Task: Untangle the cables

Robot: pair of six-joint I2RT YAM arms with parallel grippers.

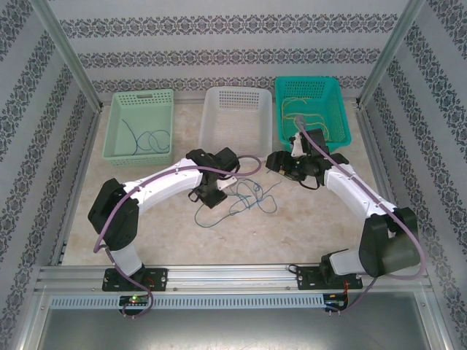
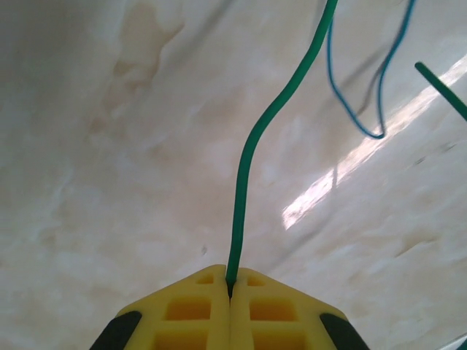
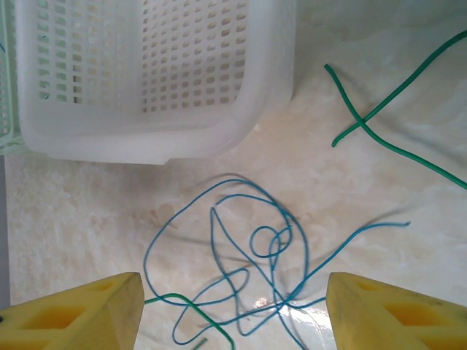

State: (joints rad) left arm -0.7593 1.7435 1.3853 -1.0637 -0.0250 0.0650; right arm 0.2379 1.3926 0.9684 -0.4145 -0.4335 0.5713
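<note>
jaws clamp green cable (image 2: 242, 175); blue cable (image 2: 374, 135) beyond

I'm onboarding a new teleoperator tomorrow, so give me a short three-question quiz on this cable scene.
1. Which cable are the fingers of the left gripper shut on? A) blue B) green C) yellow
2. True or false: the right gripper is shut on a blue cable.
3. Fill in: the yellow cables lie in the ____ basket.
Key: 1 B, the green cable. 2 False: its fingers stand open above the blue cables. 3 Teal: they lie in the teal basket.
</note>
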